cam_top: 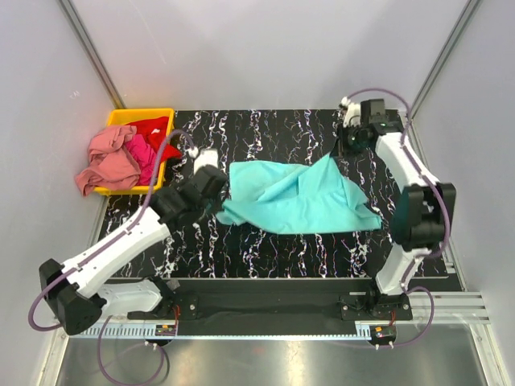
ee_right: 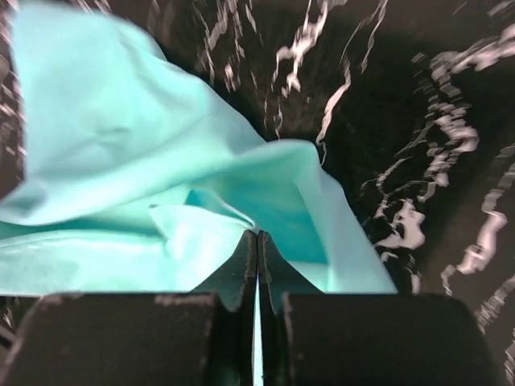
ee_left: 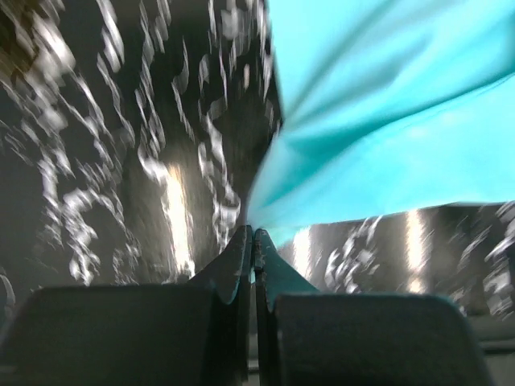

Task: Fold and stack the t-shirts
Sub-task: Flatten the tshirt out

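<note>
The turquoise-teal t-shirt [cam_top: 298, 197] is lying rumpled mid-tabletop [cam_top: 265, 249], its long axis running left to right. The left fingers [ee_left: 237, 269] are pinching its left edge. The right fingers [ee_right: 241, 269] are clamping its far right corner, which is peaking toward the back.

Bare table [cam_top: 265, 257] is lying open nearward of the left tool [ee_left: 253, 241]; the yellow bin [cam_top: 121, 117] is crowding its far left, and the teal t-shirt [cam_top: 298, 197] is covering its right.
</note>
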Controlling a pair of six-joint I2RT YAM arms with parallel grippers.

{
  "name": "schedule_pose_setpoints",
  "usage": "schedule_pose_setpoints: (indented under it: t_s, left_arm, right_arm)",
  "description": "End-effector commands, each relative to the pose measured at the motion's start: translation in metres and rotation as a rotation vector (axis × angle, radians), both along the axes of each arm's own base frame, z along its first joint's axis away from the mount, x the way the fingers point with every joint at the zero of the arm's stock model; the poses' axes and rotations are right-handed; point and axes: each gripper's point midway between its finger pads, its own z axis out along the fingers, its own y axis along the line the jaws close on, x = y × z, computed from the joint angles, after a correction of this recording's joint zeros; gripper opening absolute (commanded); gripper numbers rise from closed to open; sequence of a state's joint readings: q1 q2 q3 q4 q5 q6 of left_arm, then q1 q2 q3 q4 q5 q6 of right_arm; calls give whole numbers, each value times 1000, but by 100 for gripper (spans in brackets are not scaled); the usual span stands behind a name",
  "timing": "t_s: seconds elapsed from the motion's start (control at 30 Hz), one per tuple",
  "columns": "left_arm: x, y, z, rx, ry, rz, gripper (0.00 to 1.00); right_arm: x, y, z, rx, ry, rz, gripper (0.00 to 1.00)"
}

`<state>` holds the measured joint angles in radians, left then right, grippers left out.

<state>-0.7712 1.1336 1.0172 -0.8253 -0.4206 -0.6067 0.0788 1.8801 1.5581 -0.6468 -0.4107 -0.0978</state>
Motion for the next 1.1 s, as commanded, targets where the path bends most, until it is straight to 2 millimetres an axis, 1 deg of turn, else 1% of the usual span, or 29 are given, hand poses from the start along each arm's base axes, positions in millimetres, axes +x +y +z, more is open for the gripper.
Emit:
schedule_pose_setpoints:
  t_s: [0.0,0.03,0.1,0.13,0.17,0.2,0.23,0.27,0.3,0.33,0.4,0.43,0.47,0.5,0.53,0.57,0.6,0.63,0.67,0.7,0.77,0.8,0.83,0.87,0.9,0.93,0.97,1.0,1.07]
  left_arm:
    - [39,10,83,32,-227,88,0]
    - [46,11,120,0,-296,108,0]
    - [55,22,156,37,-383,153,0]
    - [57,28,194,5,-454,182,0]
    - [61,36,211,49,-492,206,0]
    - [60,42,251,1,-564,233,0]
    - [59,46,267,-4,-591,240,0]
    - [58,48,282,-8,-621,234,0]
    - [53,52,307,-58,-669,234,0]
    - [51,51,322,-97,-703,230,0]
    - [38,48,346,-178,-751,154,0]
    - [33,45,355,-223,-774,123,0]
    - [17,42,367,-306,-798,52,0]
    - [10,36,366,-343,-797,5,0]
    - [1,31,375,-413,-826,-41,0]
    - [-25,26,388,-524,-849,-148,0]
    - [-33,17,383,-566,-837,-204,0]
    - [-45,12,390,-623,-851,-259,0]
    - [-68,3,396,-689,-843,-375,0]
    - [-79,-2,398,-732,-827,-426,0]
    - [-108,-9,406,-816,-808,-549,0]
    - [-117,-9,409,-841,-810,-580,0]
    - [-131,-3,420,-881,-848,-613,0]
    - [-141,-3,423,-913,-842,-646,0]
    - [-148,2,430,-934,-859,-653,0]
    - [-150,4,430,-934,-851,-653,0]
    - [-151,5,430,-931,-848,-653,0]
    - [-154,8,434,-929,-856,-654,0]
    - [-142,5,426,-885,-828,-619,0]
  right_arm:
    - [11,-9,119,16,-286,-123,0]
    - [3,-16,153,5,-366,-148,0]
    - [-7,-22,196,13,-455,-194,0]
    - [-24,-29,227,2,-521,-219,0]
    - [-32,-34,247,-3,-568,-239,0]
    - [-43,-36,276,5,-634,-253,0]
    - [-63,-43,308,9,-719,-281,0]
    - [-74,-46,328,13,-773,-299,0]
    - [-87,-50,350,27,-826,-324,0]
    - [-110,-59,376,29,-899,-367,0]
    - [-137,-64,405,47,-977,-392,0]
    - [-159,-69,418,53,-1012,-408,0]
    - [-171,-71,426,60,-1034,-416,0]
    - [-187,-71,436,71,-1064,-417,0]
    - [-210,-73,446,87,-1102,-415,0]
    - [-224,-72,450,97,-1122,-411,0]
    - [-238,-72,457,115,-1149,-405,0]
    - [-265,-71,466,139,-1194,-389,0]
    - [-279,-70,471,156,-1215,-384,0]
    - [-297,-69,481,174,-1252,-375,0]
    - [-330,-65,487,210,-1288,-342,0]
    - [-345,-64,494,232,-1318,-333,0]
    - [-368,-64,498,252,-1358,-322,0]
    - [-381,-65,502,263,-1385,-322,0]
    - [-394,-66,506,277,-1412,-323,0]
    - [-407,-69,509,285,-1442,-332,0]
    - [-413,-70,510,287,-1454,-337,0]
    - [-418,-73,513,290,-1467,-353,0]
    - [-415,-75,513,275,-1471,-364,0]
